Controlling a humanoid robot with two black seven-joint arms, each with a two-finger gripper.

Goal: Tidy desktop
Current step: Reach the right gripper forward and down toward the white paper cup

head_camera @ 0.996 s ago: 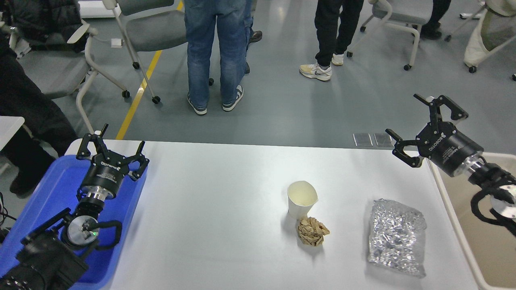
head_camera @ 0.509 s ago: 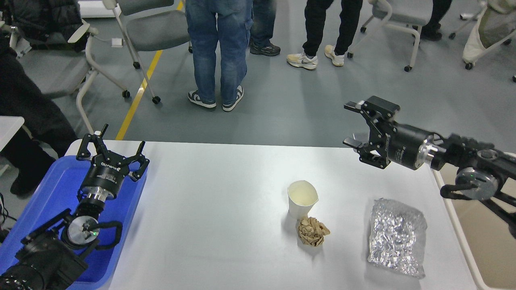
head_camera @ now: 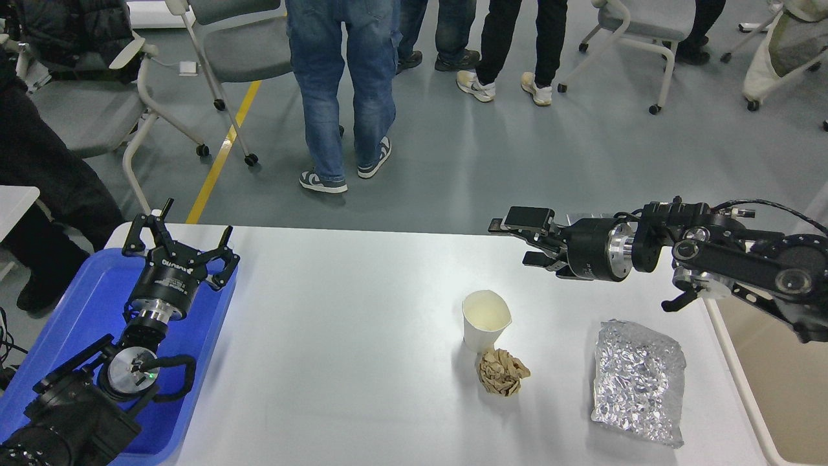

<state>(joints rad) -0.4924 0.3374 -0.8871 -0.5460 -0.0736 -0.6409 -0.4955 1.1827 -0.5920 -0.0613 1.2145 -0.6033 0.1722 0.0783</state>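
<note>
At the left edge of the large matte white counter [head_camera: 362, 362] sits one blue plastic tray [head_camera: 90, 304], overlapping the far-left corner. The left gripper [head_camera: 178, 243] hangs over the tray's far rim with its jaws spread wide and holding nothing. From the tray rightward to the middle, the counter lies bare, a broad open stretch reaching both the far and near edges. Right of centre stands one white paper cup [head_camera: 485, 320], upright and open-mouthed, and touching its near side lies one crumpled brown paper ball [head_camera: 501, 372]. The right gripper [head_camera: 527, 243] hovers above the far edge, beyond and slightly right of the cup, pointing leftward; its jaws are parted and hold nothing. Near the right edge lies one flat crinkled silver foil bag [head_camera: 637, 382], well apart from the cup. Just past the right edge stands one beige plastic bin [head_camera: 786, 401]
</note>
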